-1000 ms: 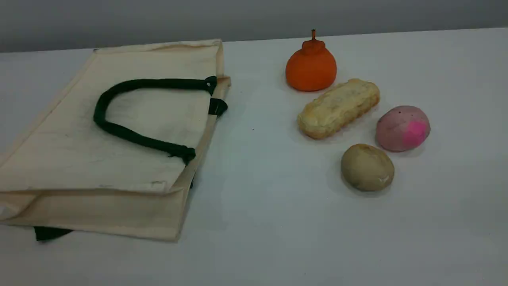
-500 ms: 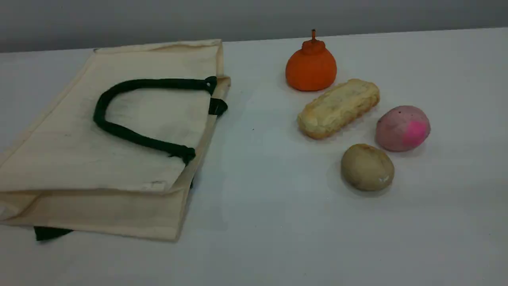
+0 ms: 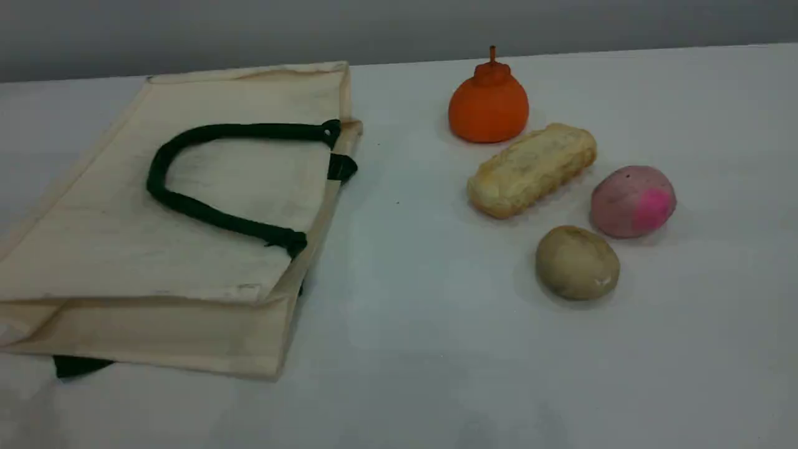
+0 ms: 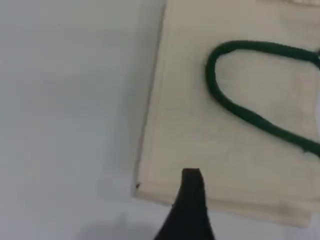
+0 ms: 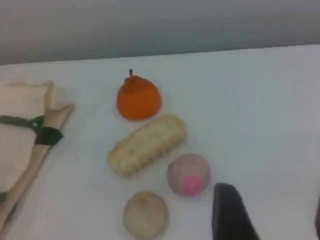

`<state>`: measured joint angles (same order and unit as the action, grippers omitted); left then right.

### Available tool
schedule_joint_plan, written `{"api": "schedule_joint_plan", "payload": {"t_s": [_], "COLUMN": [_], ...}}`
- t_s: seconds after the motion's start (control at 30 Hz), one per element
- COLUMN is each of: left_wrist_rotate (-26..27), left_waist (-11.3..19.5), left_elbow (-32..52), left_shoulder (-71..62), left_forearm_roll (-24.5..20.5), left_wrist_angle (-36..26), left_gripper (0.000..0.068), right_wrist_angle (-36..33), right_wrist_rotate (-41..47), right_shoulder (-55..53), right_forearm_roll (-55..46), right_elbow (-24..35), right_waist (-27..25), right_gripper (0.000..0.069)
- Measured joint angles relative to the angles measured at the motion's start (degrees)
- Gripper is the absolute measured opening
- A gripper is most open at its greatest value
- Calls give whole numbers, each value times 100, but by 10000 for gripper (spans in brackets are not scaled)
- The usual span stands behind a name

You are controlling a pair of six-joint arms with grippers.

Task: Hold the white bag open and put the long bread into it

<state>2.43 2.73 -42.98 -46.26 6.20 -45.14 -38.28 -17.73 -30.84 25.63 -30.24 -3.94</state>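
The white bag (image 3: pixel 124 249) lies flat on the left of the table, its dark green handle (image 3: pixel 262 131) looped on top and its mouth towards the middle. The long bread (image 3: pixel 530 169) lies at a slant on the right, between the other foods. Neither arm appears in the scene view. In the left wrist view one dark fingertip (image 4: pixel 191 185) hangs above the bag (image 4: pixel 200 130) near its edge, holding nothing. The right gripper (image 5: pixel 272 215) hovers open, its fingers well apart, high above the table.
An orange fruit (image 3: pixel 488 106) stands just behind the bread. A round pink bun (image 3: pixel 632 201) and a beige-olive bun (image 3: pixel 576 262) sit in front of it. Bare white table lies between the bag and the foods and along the front.
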Motion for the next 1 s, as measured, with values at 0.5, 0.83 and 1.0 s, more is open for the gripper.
{"api": "schedule_joint_plan", "payload": {"t_s": [0.5, 0.83, 1.0], "left_wrist_rotate": [-209, -209, -163], "left_waist": [0, 0, 0], "left_elbow": [-177, -256, -452], "left_shoulder": [-2041, -3239, -3728], "left_forearm_roll": [0, 47, 163], "left_wrist_angle": [955, 1833, 2040], "left_gripper": [578, 578, 578], "right_wrist_angle": [728, 892, 944], "right_wrist_rotate": [-1565, -2503, -2536], "right_shoulder": [-1556, -2070, -2180], "right_forearm_roll": [1532, 2637, 2713], "right_elbow": [0, 0, 0], "right_waist": [0, 0, 0], "right_gripper": [332, 332, 332]}}
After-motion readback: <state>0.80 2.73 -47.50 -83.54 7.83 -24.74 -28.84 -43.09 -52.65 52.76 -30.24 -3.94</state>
